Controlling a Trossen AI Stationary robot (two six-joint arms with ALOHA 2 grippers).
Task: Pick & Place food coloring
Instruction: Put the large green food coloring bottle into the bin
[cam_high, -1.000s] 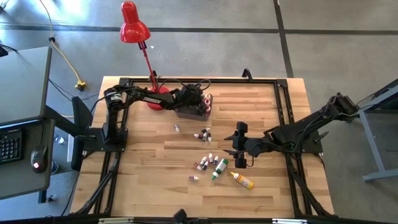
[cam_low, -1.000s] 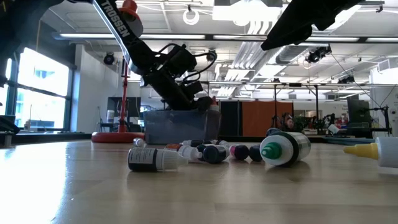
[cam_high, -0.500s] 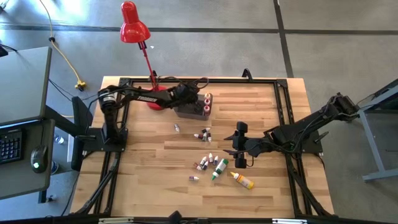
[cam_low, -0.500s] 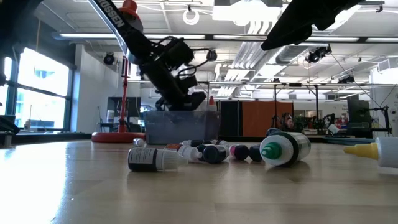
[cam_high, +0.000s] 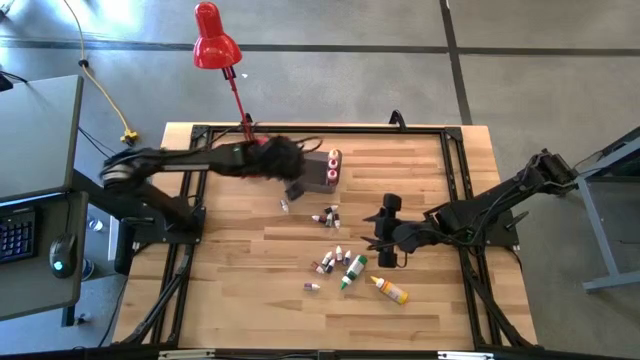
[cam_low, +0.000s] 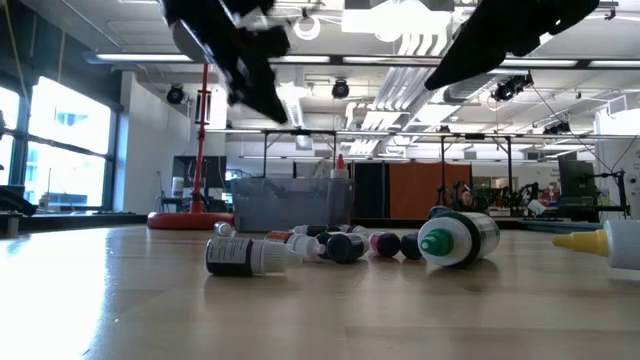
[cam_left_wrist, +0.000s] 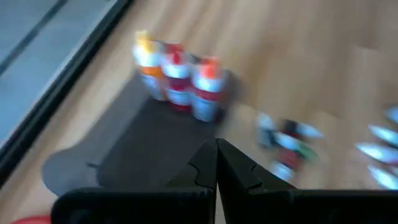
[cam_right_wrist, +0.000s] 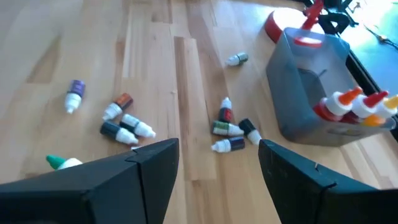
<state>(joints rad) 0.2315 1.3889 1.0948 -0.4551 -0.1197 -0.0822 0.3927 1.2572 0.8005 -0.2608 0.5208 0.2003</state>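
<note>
Several food coloring bottles lie on their sides on the wooden table: a cluster (cam_high: 327, 215), a group (cam_high: 335, 258) with a green-capped one (cam_high: 352, 270), and a yellow one (cam_high: 390, 290). Three more stand upright (cam_left_wrist: 177, 78) against one wall of the grey bin (cam_high: 318, 176). My left gripper (cam_left_wrist: 216, 163) is shut and empty, and hangs in the air above the bin's left side (cam_high: 295, 188). My right gripper (cam_high: 385, 233) is open and empty, and hovers right of the loose bottles (cam_right_wrist: 127, 127).
A red desk lamp (cam_high: 215, 40) stands with its round base (cam_high: 255, 155) just left of the bin at the table's far edge. A black frame (cam_high: 455, 130) runs around the tabletop. Bare wood lies near the front left corner (cam_high: 230, 290).
My left gripper has risen out of the bin, high above it, and drawn back toward the table's left edge, staying shut. The bottles in the bin and on the table have kept their places. My right arm has kept still.
</note>
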